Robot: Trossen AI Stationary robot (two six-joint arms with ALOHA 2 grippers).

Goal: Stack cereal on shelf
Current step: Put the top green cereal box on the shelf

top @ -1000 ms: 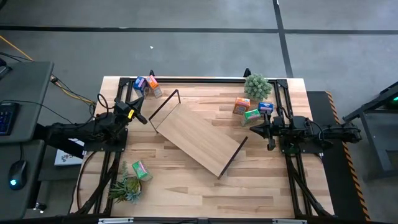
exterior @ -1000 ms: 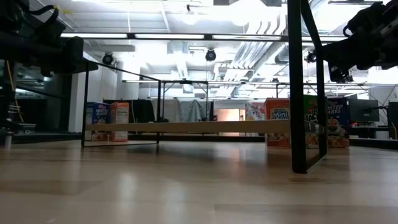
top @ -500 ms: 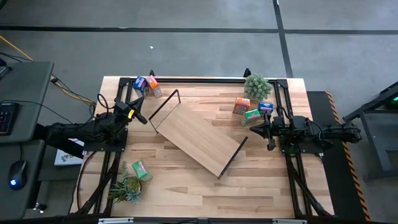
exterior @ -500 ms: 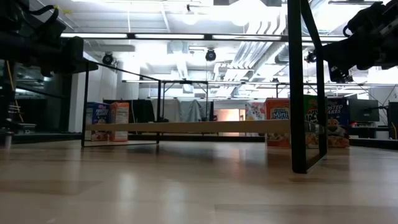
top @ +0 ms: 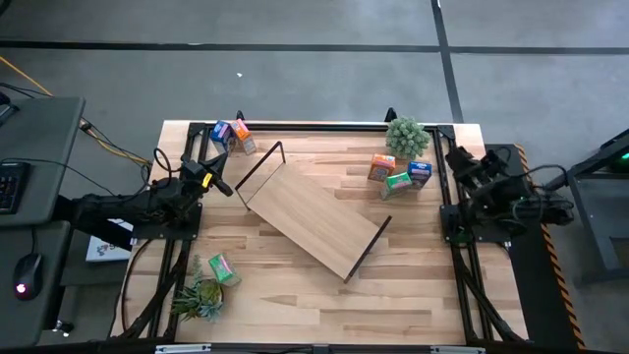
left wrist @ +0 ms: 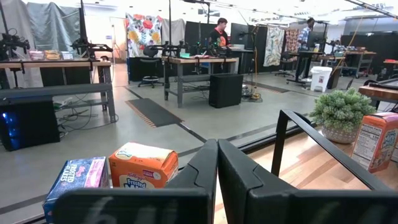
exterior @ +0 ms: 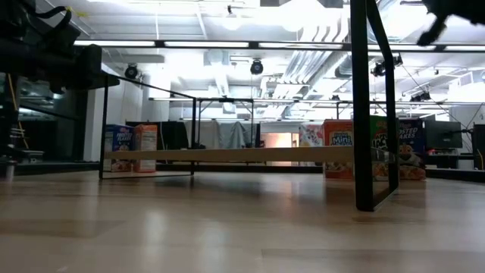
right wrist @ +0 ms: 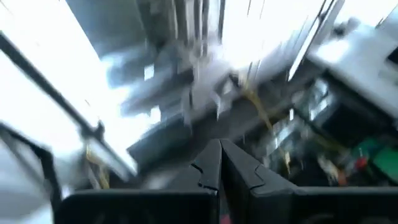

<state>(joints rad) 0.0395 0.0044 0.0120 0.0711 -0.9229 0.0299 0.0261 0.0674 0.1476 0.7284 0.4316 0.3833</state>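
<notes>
The shelf (top: 310,218), a light-wood board with black wire frame ends, stands slantwise on its wire ends at the table's middle; it also shows in the low view (exterior: 227,155). Cereal boxes stand on the table: a blue (top: 220,133) and an orange one (top: 242,136) at the far left, an orange (top: 381,167), a green (top: 398,182) and a blue one (top: 420,172) at the far right, and a green one (top: 222,267) at the near left. My left gripper (top: 226,187) is shut and empty by the shelf's left end. My right gripper (top: 456,157) is shut, raised at the right edge.
A potted green plant (top: 407,136) stands at the far right beside the cereal boxes, another plant (top: 200,295) at the near left corner. Black frame rails (top: 295,125) run along the table's far, left and right edges. Bare wood lies in front of the shelf.
My right gripper has drawn back from beside the right-hand cereal boxes toward the table's right edge, has risen and has tipped upward; its wrist view is now blurred and shows the ceiling. The boxes and the shelf have stayed in place.
</notes>
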